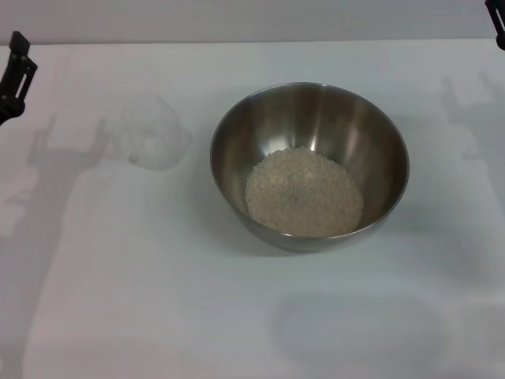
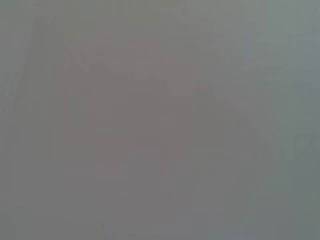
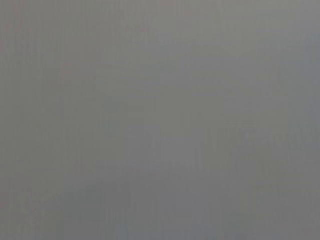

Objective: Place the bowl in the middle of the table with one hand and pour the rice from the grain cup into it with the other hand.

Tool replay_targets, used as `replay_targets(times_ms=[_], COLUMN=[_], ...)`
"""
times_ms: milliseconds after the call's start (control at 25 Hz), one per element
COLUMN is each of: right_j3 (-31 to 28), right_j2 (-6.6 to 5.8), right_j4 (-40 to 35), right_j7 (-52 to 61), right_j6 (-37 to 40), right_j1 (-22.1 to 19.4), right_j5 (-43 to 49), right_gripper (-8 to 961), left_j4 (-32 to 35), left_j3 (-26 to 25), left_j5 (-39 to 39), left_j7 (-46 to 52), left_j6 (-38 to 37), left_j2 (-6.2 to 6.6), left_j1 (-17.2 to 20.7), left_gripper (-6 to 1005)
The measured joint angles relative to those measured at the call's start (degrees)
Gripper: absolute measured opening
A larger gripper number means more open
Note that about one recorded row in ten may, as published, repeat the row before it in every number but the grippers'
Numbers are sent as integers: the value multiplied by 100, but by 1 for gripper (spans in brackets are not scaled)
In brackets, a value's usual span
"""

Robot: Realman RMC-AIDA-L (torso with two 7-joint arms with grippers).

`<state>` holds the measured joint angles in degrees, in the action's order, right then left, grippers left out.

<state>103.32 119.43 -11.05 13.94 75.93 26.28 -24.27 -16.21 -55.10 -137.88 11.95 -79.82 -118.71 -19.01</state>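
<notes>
The stainless-steel bowl [image 1: 309, 164] stands on the white table [image 1: 158, 300] near the middle, upright. A mound of off-white rice [image 1: 304, 192] lies in its bottom. The transparent grain cup [image 1: 152, 133] stands on the table just left of the bowl, apart from it, and looks empty. My left gripper [image 1: 14, 77] is at the far left edge, raised and well away from the cup. My right gripper [image 1: 497, 20] shows only as a dark tip at the top right corner. Both wrist views show only plain grey.
The far table edge [image 1: 252, 41] runs across the top of the head view. Arm shadows fall on the table at left and right.
</notes>
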Motion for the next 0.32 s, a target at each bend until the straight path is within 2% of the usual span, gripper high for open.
replay_targets(times_ms=[80, 320], right_j3=[-2, 28], right_j2=[12, 40], right_j4=[-20, 25], right_j7=[1, 10], right_j6=[0, -69], right_j1=[-42, -131], right_j5=[-2, -6], right_gripper=[666, 666], left_j4=[-1, 55], left_j3=[-89, -226], left_j5=[0, -2], left_j7=[0, -1], left_j6=[-3, 4], left_j2=[-3, 1], left_j1=[-8, -141], left_gripper=[824, 824])
